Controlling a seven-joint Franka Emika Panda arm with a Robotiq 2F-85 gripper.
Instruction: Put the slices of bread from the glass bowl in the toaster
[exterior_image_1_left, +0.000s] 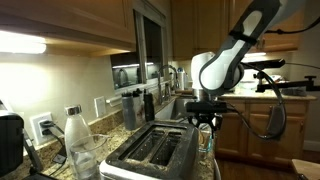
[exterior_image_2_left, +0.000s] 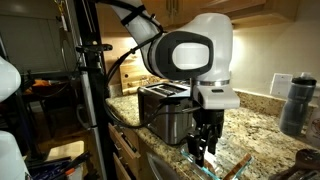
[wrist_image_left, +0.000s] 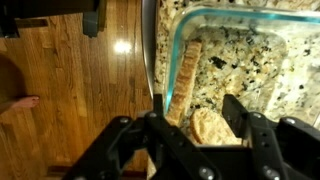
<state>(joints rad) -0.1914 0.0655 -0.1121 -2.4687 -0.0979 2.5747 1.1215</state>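
In the wrist view the clear glass bowl (wrist_image_left: 250, 20) sits on speckled granite near the counter edge. One tan slice of bread (wrist_image_left: 185, 75) leans on edge against the bowl's left wall. A second slice (wrist_image_left: 212, 127) lies low in the bowl between my fingers. My gripper (wrist_image_left: 200, 120) is open and reaches down into the bowl, with one finger on each side of that slice. I cannot tell whether the fingers touch it. The silver toaster (exterior_image_1_left: 150, 150) (exterior_image_2_left: 165, 110) stands beside the gripper (exterior_image_1_left: 203, 125) (exterior_image_2_left: 203, 150), and its two dark slots look empty.
A tall bottle with a silver top (exterior_image_1_left: 75, 130) and a drinking glass (exterior_image_1_left: 86, 156) stand by the toaster. A black appliance (exterior_image_1_left: 10, 140) is at the wall. A dark bottle (exterior_image_2_left: 297, 100) stands on the counter. The counter edge drops to a wooden floor (wrist_image_left: 70, 90).
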